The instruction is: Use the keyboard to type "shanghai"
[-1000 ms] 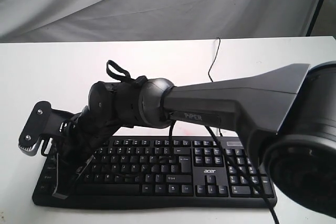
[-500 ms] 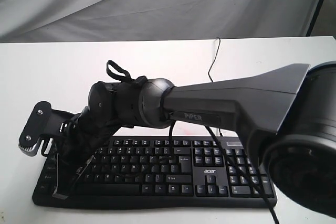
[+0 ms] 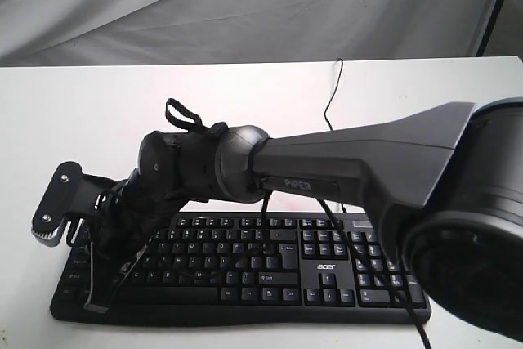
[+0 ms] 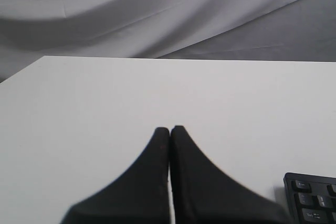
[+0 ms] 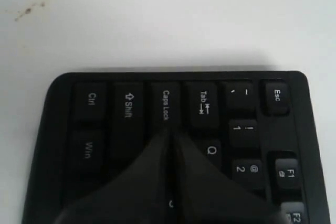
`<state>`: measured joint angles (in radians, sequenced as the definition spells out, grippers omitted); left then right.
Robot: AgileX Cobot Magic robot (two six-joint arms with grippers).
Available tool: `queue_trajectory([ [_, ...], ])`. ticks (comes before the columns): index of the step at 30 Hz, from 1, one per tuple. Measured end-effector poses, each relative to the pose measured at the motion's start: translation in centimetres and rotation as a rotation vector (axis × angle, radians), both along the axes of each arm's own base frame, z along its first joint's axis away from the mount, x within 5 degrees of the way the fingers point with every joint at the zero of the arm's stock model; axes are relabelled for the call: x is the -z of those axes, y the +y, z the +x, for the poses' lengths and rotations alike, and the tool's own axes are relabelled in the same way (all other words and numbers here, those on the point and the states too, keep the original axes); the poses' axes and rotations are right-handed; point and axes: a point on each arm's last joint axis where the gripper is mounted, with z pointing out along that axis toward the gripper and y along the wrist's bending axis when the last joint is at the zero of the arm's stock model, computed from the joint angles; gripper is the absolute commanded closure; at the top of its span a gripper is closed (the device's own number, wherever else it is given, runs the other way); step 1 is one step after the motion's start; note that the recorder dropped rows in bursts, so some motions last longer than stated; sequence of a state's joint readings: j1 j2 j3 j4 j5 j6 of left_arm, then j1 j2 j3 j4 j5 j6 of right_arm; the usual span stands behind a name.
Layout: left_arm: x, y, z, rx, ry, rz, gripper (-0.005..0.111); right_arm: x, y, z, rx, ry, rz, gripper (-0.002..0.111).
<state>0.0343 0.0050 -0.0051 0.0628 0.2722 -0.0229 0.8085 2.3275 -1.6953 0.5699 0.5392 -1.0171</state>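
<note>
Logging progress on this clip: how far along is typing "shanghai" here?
Done: cannot tell; nothing shows which letters are entered. In hand: the right gripper, shut, reaches across to the left end of the wide black plastic keyboard, tips beside the Caps Lock key. The left gripper, shut, hangs over the white table, off the keys. Left: unknown.

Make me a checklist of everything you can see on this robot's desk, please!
Surface: flat white table.
Job's things: wide black plastic keyboard with white legends, lying flat near the front.
Clutter: nothing seen.
Grippers: left tool shut above bare table; right tool shut, tips over keys by the Caps Lock key, contact unclear.
Cables: thin black cable runs toward the table's far edge.
Surroundings: wrinkled grey cloth backdrop.
</note>
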Motion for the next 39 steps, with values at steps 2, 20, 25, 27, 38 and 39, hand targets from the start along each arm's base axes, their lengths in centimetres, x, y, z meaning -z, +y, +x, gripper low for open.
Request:
queue_trajectory([
  [2,0.0,0.0,0.0,0.000,0.000,0.000,0.106,-0.3,0.0,0.0,-0.005,-0.011,-0.001,0.108],
  [20,0.0,0.0,0.0,0.000,0.000,0.000,0.106,-3.3,-0.2,-0.1,-0.025,-0.060,0.021,0.108],
  [25,0.0,0.0,0.0,0.000,0.000,0.000,0.106,-3.1,-0.7,0.0,-0.037,-0.027,-0.002,0.108],
  [27,0.0,0.0,0.0,0.000,0.000,0.000,0.106,-3.0,-1.7,0.5,-0.036,0.000,-0.025,0.108],
  [38,0.0,0.0,0.0,0.000,0.000,0.000,0.106,-4.5,-6.7,0.5,0.012,-0.017,-0.066,0.108],
  [39,0.0,0.0,0.0,0.000,0.000,0.000,0.106,-4.4,-7.3,0.5,0.014,-0.017,-0.069,0.108],
])
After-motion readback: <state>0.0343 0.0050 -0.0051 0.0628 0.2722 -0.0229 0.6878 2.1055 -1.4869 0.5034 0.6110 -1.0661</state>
